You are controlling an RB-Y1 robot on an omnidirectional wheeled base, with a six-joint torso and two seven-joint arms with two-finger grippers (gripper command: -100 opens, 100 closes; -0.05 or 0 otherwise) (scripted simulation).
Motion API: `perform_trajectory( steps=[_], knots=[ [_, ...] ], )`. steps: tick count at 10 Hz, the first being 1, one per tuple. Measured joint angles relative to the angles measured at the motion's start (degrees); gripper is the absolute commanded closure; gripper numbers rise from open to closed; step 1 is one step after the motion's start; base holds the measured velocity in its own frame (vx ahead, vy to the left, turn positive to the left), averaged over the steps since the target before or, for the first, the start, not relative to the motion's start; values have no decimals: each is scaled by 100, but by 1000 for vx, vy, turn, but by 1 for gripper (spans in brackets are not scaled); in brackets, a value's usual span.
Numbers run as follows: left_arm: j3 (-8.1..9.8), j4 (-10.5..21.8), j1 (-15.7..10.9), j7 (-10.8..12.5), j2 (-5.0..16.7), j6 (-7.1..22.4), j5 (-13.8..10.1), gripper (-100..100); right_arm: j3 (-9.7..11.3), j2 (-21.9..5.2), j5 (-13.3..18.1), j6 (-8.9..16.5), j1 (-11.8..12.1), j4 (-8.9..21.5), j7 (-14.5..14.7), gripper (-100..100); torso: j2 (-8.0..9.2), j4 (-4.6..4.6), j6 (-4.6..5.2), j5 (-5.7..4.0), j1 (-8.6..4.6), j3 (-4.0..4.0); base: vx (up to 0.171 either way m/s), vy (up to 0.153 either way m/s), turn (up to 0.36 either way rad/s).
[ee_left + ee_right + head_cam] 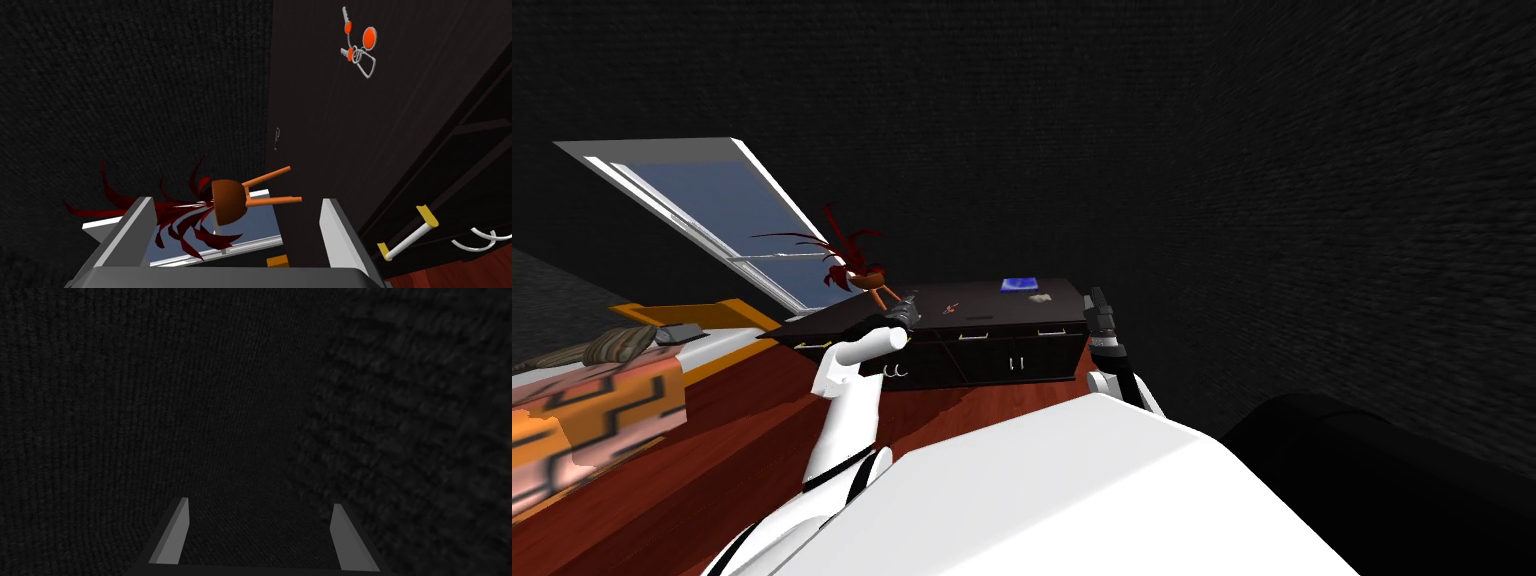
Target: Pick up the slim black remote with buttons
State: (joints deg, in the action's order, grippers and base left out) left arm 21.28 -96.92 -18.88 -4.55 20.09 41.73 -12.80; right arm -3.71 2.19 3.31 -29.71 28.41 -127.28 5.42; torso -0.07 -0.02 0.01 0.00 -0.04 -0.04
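Observation:
A dark dresser (1012, 352) stands ahead on the red-brown floor. In the left wrist view a slim dark object (276, 139) lies on the dresser's top (325, 150) near its edge; I cannot make out buttons on it. My left gripper (907, 312) hovers at the dresser's left end, open (236, 201) with nothing between its fingers. The slim object is ahead of it, a short way off. My right gripper (1097, 300) is held up at the dresser's right end, open (257, 508) and empty.
An orange key ring (360, 47) lies farther along the top, with a blue item (1019, 284) and a grey item (1040, 298) beyond. A red-leaved plant in a brown pot on orange legs (230, 200) stands by the window (722, 215). A bed (602, 390) is at the left.

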Motion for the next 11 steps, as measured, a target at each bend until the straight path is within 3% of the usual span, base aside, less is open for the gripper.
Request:
perform_trajectory(
  steps=[11],
  knots=[
    [-5, 938, -888, -119, 67, 1762, -69, -100, 0, 0, 0, 0, 0, 0, 0, 0, -2, -1, -4, 1, 2, -2, 20, -2, -26]
  ],
)
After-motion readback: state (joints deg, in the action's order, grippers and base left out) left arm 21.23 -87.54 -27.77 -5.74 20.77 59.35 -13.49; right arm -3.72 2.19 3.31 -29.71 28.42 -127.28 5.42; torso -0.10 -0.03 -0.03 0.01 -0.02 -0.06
